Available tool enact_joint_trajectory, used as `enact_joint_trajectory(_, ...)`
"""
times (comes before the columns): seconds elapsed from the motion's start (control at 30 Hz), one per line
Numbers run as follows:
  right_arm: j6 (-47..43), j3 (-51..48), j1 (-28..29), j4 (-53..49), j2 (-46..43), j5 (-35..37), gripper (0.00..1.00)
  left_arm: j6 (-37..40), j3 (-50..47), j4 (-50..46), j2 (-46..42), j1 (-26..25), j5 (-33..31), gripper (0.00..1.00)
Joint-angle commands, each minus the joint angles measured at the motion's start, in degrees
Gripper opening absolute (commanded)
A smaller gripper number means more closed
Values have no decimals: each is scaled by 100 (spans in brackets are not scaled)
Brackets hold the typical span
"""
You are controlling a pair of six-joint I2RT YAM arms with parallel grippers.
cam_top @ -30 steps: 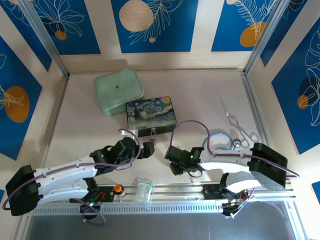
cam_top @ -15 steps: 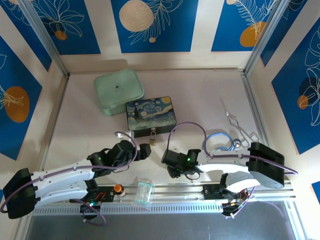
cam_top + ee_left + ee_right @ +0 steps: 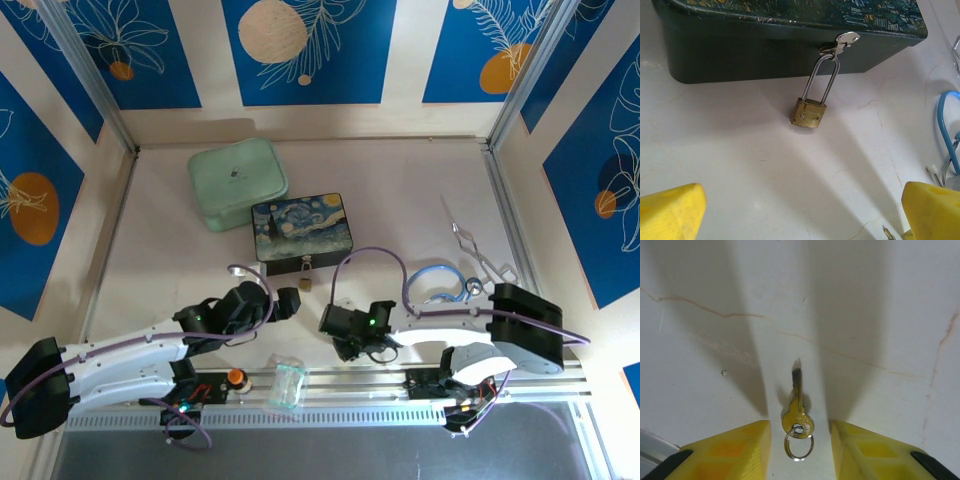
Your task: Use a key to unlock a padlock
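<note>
1. Right gripper (image 3: 799, 426) is hovering low over the table (image 3: 400, 200) near the rail, fingers (image 3: 737, 442) spread, nothing held. They are straddling the key (image 3: 797, 399).
2. Key is lying flat on the table, blade pointing far, head and its small split ring (image 3: 799, 446) sitting between the two pads. This looks like the pick-up step, grasp not yet made.
3. Judgement: the pads should be closing on the key's head, not the ring, so the blade is sticking out free for the keyhole. The key is thin and flat, so the fingertips need to be getting right down to the surface. A high pinch is likely catching only the ring and leaving the key dangling.
4. Left gripper (image 3: 800, 210), just left of the right one, is standing wide apart and empty, facing the padlock (image 3: 809, 112).
5. Padlock is resting just beyond it, brass body on the table, thin shackle leaning up through the silver clasp (image 3: 846, 39). It probably needs steadying by the left fingers.
6. Painted box (image 3: 302, 232) is carrying that clasp on its near wall.
7. Farther left, a pale green case (image 3: 237, 182); far right, forceps (image 3: 480, 258), well apart.
</note>
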Motion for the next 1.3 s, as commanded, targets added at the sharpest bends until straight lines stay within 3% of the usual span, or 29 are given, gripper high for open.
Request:
enact_joint_trajectory(0.0, 150, 245, 177, -255, 286, 180, 33, -89, -61, -52, -58, -41, -150, 99)
enact_joint_trajectory(0.2, 129, 254, 262, 73, 736, 98, 32, -133, -157, 6, -113, -41, -181, 99)
enact_joint_trajectory(0.37, 63, 254, 147, 324, 1026, -134, 13, -147, -193, -52, -176, -41, -228, 99)
enact_joint_trajectory(0.5, 44, 115, 55, 447, 881, -191, 10, -125, -202, -35, -170, -41, -268, 94)
enact_joint_trajectory(0.7, -326, -426, -482, 916, -124, -681, 4, 282, -325, 853, -81, -40, 174, 83)
enact_joint_trajectory(0.73, -453, -546, -608, 1070, -373, -857, 1, 403, -380, 1156, -64, -41, 338, 82)
enact_joint_trajectory(1.03, -1372, -1030, -2053, 1732, -2163, -2582, 0, 1149, -457, 2734, 244, -41, 1407, 71)
enact_joint_trajectory(1.27, -1601, -860, -2551, 2128, -2414, -3356, 0, 248, -407, 3980, 989, -49, 1829, 67)
